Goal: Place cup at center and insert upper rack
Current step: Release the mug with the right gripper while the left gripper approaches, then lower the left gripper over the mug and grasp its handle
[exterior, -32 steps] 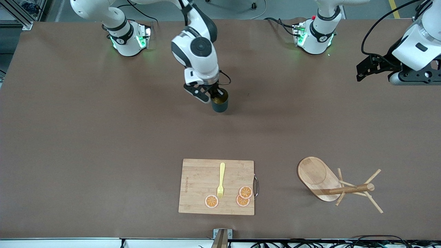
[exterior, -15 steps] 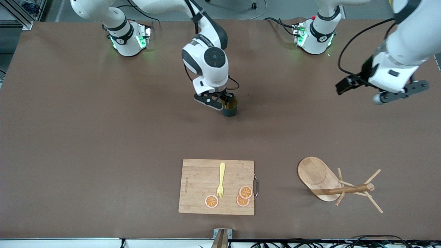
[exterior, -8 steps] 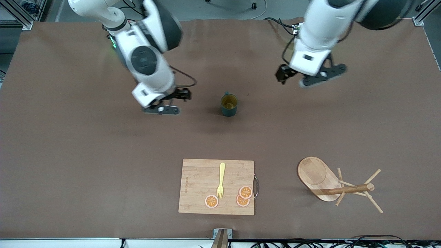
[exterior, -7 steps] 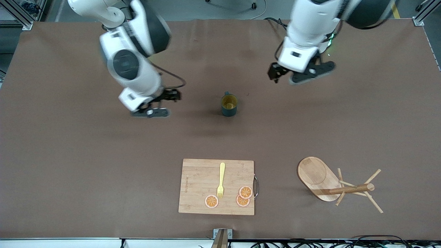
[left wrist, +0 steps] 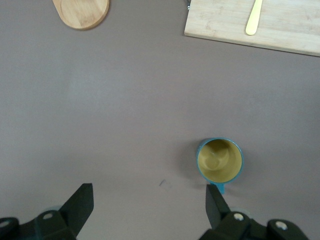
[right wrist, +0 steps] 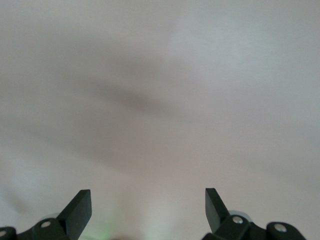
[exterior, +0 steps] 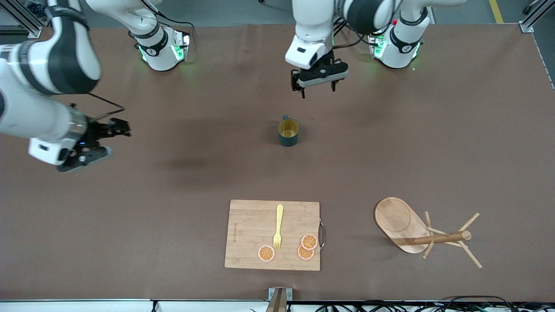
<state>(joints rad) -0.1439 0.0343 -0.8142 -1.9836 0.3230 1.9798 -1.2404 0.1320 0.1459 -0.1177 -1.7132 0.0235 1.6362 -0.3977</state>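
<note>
Cup: the cup is small, dark teal outside, mustard-yellow inside — upright, mouth up, at the table's middle, handle toward the robots' edge.
Upper rack: the upper rack is light wood and lies tipped over near the front edge toward the left arm's end — post along that edge, pegged top toward that end, oval base on its rim.
Left gripper: the left gripper hangs above the table between cup and bases, fingers apart, empty.
Right gripper: the right gripper is over the right arm's end, fingers spread, empty.
Cutting board: the cutting board at the front edge carries a yellow fork.
</note>
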